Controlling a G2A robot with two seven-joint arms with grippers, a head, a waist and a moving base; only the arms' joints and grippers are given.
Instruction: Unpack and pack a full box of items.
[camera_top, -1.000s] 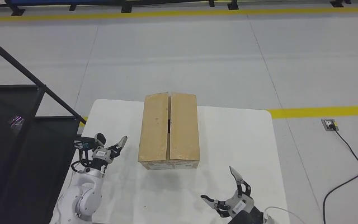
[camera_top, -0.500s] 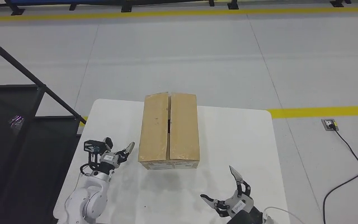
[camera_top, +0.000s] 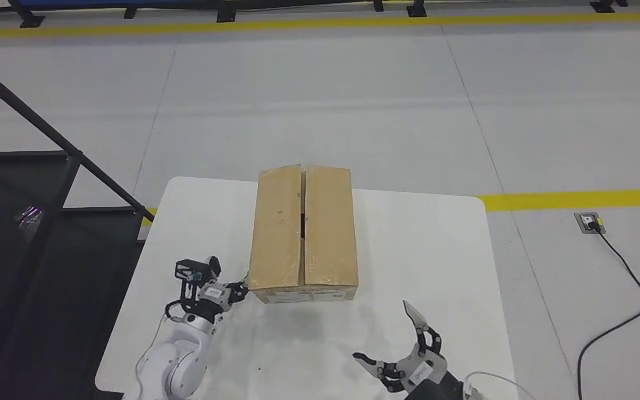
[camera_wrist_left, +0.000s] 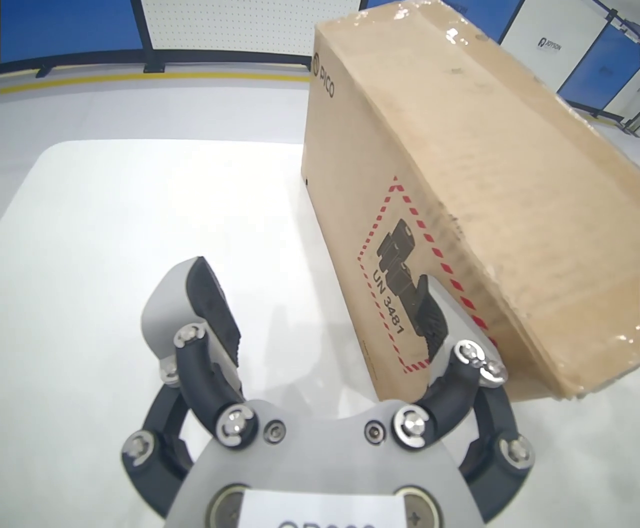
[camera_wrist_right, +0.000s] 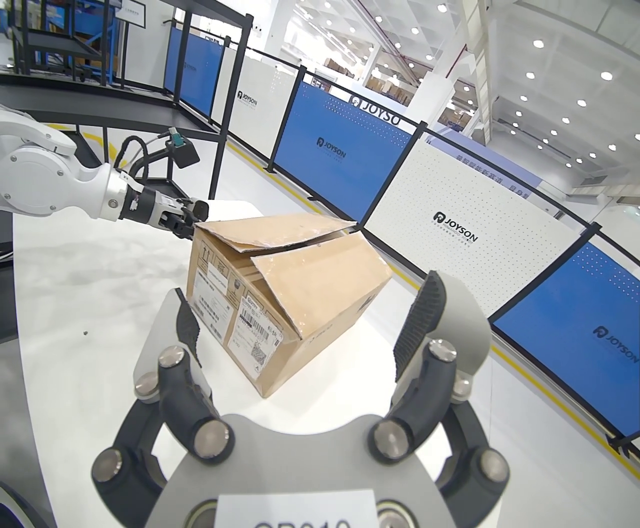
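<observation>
Unpacking seems barely begun: the cardboard box (camera_top: 303, 232) sits mid-counter (camera_top: 420, 250), its top flaps (camera_wrist_right: 280, 240) down but loose, the left pincer (camera_wrist_left: 314, 285) spread beside its near corner and the right pincer (camera_wrist_right: 307, 295) spread well apart, so the next move likely calls for pushing the near corner to turn the box.

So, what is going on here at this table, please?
A two-armed robot is about to unpack a cardboard box on a white table. Its top flaps are folded over, slightly raised, and nothing is out yet. The left end effector is open at the box's near corner, close against its side; whether it touches, I cannot tell. The right end effector is open too, near the table's front edge, apart from the box.
</observation>
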